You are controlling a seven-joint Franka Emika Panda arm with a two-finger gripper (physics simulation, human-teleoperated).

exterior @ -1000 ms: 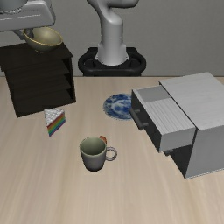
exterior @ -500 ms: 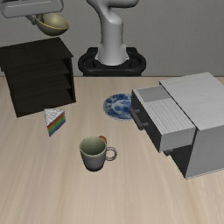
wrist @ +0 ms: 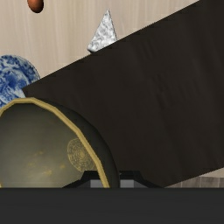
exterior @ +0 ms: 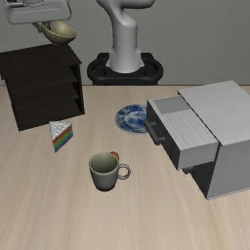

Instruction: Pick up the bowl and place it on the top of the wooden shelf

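Above the wooden shelf [exterior: 41, 83], over its top near the back edge, the tool [exterior: 47, 23] is clenched on the rim of the bowl [exterior: 60, 32] and holds it in the air. In the exterior view the bowl hangs tilted, its olive inside partly turned toward the camera, and it looks clear of the shelf's dark top; how much clearance there is I cannot tell. In the wrist view the bowl [wrist: 44, 149] sits close under the tool, gold rim bright, a faint round mark on its inner floor, with the flat dark top of the shelf [wrist: 149, 96] spreading beneath and beside it.

On the worktop [exterior: 59, 210], at the foot of the shelf by its front corner, stands a small wedge-shaped slice of cake [exterior: 62, 137] with rainbow stripes on one face. Off the shelf toward the exterior view's right lies a blue patterned plate [exterior: 132, 118], flat. A grey-green mug [exterior: 105, 171] stands upright, farther from the shelf than the cake, its handle pointing away from the shelf. Well apart from the shelf, beyond the plate, is a grey cabinet [exterior: 225, 127] with its top drawer [exterior: 181, 132] pulled open toward the shelf's side.
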